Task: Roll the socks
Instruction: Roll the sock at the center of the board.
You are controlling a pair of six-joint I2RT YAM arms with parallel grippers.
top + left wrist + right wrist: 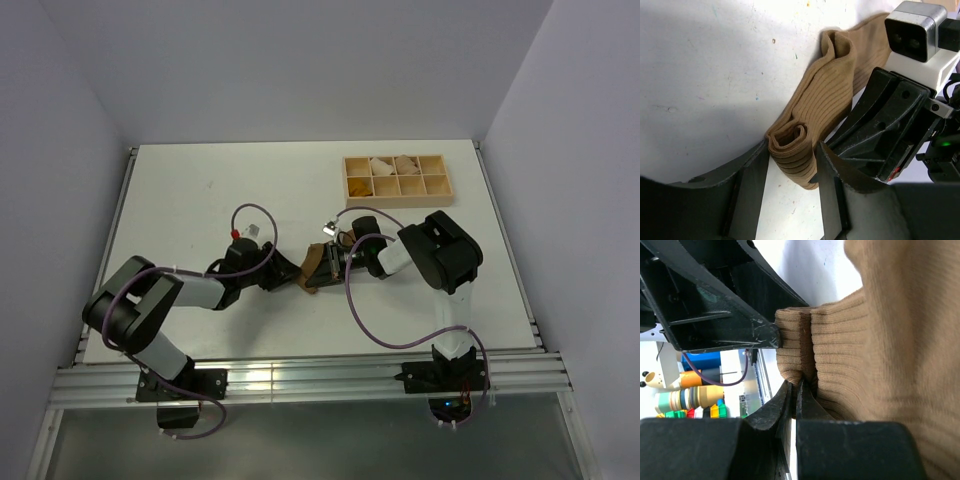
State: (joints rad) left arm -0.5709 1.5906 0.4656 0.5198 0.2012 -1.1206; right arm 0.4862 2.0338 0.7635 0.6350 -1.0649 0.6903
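Observation:
One tan-brown ribbed sock (313,268) lies mid-table between the two arms. In the left wrist view its near end is wound into a small roll (792,145), and the rest of the sock (830,90) stretches away flat. My left gripper (793,148) has that roll between its fingers, and both pads touch it. My right gripper (799,385) faces the left one and is shut, pinching a fold of the same sock (880,365) at its tips. A left finger (725,325) presses the roll's end from the opposite side. From above, both grippers meet over the sock, left gripper (296,272) and right gripper (332,262).
A wooden compartment tray (396,157) stands at the back right with pale bundles (392,165) in its far cells. Purple cables (352,300) loop off both arms. A metal rail (300,380) runs along the near table edge. Coloured clutter (687,397) shows beyond the table.

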